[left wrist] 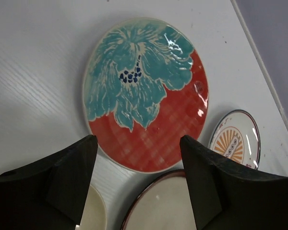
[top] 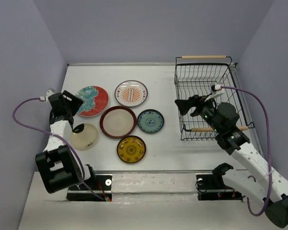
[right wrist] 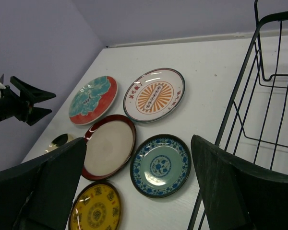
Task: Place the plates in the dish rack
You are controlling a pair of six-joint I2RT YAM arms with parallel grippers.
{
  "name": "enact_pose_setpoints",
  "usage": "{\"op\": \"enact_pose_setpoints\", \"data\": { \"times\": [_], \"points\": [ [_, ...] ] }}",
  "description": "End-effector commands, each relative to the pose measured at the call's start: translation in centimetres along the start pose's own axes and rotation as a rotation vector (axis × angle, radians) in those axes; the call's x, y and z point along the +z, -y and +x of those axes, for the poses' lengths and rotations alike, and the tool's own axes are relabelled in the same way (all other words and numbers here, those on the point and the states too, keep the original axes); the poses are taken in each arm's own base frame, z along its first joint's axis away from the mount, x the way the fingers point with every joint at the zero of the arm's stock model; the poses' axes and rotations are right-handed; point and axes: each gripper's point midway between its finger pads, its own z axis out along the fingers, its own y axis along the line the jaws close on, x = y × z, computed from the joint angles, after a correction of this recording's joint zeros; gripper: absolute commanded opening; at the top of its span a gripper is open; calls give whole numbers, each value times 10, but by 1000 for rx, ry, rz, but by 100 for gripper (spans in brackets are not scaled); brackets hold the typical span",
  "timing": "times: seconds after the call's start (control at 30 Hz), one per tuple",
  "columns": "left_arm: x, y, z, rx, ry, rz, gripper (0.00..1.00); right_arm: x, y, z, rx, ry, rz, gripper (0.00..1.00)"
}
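- My left gripper (top: 71, 106) is wide open and empty, hovering over the near rim of the teal-and-red plate (top: 92, 100).
- My right gripper (top: 186, 106) is wide open and empty too, at the left wall of the dish rack (top: 204, 57).
- All plates, dark-red-rimmed plate (top: 118, 121) included, lie flat on the worktop (top: 182, 148); nothing is racked yet.
- Plan: straddle the rim, pinch firmly and lift tilted, since the glaze looks slippery.

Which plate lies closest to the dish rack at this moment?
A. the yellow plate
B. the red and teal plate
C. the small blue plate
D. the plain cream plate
C: seen from above, the small blue plate is the one farthest to the right, so it has the shortest gap to the left side of the dish rack.
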Motion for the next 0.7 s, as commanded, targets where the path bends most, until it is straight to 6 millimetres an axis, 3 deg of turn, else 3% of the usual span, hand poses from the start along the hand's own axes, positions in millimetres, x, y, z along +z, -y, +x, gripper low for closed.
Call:
{"op": "enact_pose_setpoints", "data": {
  "times": [0.0,0.1,0.4,0.57,0.67],
  "points": [
    [20,-17,-17,-92,44,-20,80,1,-10,-10,4,46,-40,95],
    [33,-27,-22,-95,47,-47,79,1,-9,-10,4,45,-38,95],
    [76,-47,-2,-41,-64,-93,74,4,-8,-7,5,34,-36,94],
    [91,-44,4,-38,-100,-61,63,3,-8,-8,1,38,-36,94],
    [97,-52,12,-42,-120,-80,61,4,-7,-7,2,36,-33,94]
  ]
}}
